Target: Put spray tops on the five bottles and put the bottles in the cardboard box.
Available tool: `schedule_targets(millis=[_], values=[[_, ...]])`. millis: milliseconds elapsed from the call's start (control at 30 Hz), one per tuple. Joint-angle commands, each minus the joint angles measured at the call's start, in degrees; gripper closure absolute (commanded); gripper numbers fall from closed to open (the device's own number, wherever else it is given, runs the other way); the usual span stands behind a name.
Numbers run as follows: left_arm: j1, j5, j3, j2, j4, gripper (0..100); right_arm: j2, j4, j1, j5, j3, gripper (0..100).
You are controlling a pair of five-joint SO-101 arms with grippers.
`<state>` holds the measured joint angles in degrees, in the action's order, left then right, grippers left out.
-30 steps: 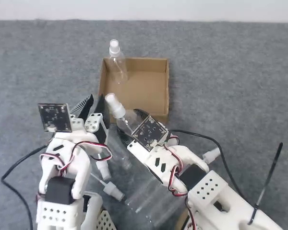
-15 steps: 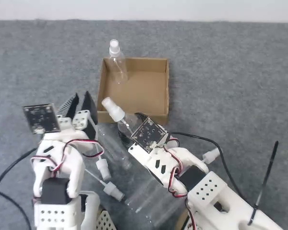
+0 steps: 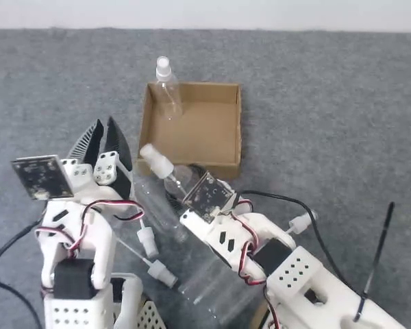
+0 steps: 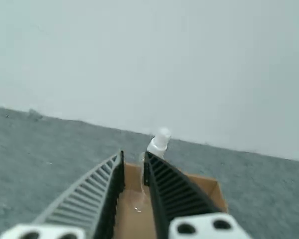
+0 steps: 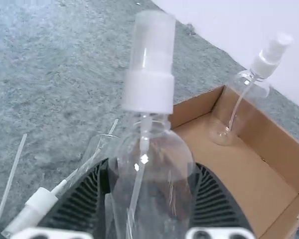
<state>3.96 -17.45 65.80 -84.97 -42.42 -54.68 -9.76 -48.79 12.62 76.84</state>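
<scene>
**Left arm swung clear; capped bottle short of box**

The left gripper has drawn off toward the carpet's left edge, jaws narrowly parted and empty. The right gripper clamps the capped bottle. The bottle's long axis is tilted, spray top toward the near-left corner of the cardboard box. The box lies just ahead; the right arm is nearer. One finished bottle leans at the box's far-left corner. Grey carpet, white wall behind.

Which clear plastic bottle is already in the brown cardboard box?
The bottle standing in the box's far corner, white spray top on; the other capped bottle is in the right pincer.
</scene>
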Motion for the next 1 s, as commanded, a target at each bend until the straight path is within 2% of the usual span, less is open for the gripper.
schedule_targets(millis=[0, 133, 400, 633, 833, 967], values=[[-3.0, 0.1, 0.1, -0.5, 0.1, 95, -2.0, 1.5, -0.8, 2.5, -0.4, 93.0], [-6.8, 3.1, 0.1, -0.5, -4.7, 95, -2.0, 1.6, -0.5, 2.5, -0.6, 93.0], [-10.7, 3.3, -1.4, -0.9, -11.3, 95, -2.0, 1.7, 0.8, 2.4, -0.7, 93.0], [-14.9, 6.4, -0.8, -8.6, -15.0, 95, -1.9, 3.6, 1.9, 2.3, -0.3, 93.0], [-14.5, 6.6, 1.2, -16.4, -15.2, 95, -1.9, 3.6, 1.9, 2.3, -0.3, 93.1], [-12.3, 6.6, 0.8, -19.5, -15.0, 95, -1.8, 3.6, 1.9, 2.3, -0.3, 96.9]])
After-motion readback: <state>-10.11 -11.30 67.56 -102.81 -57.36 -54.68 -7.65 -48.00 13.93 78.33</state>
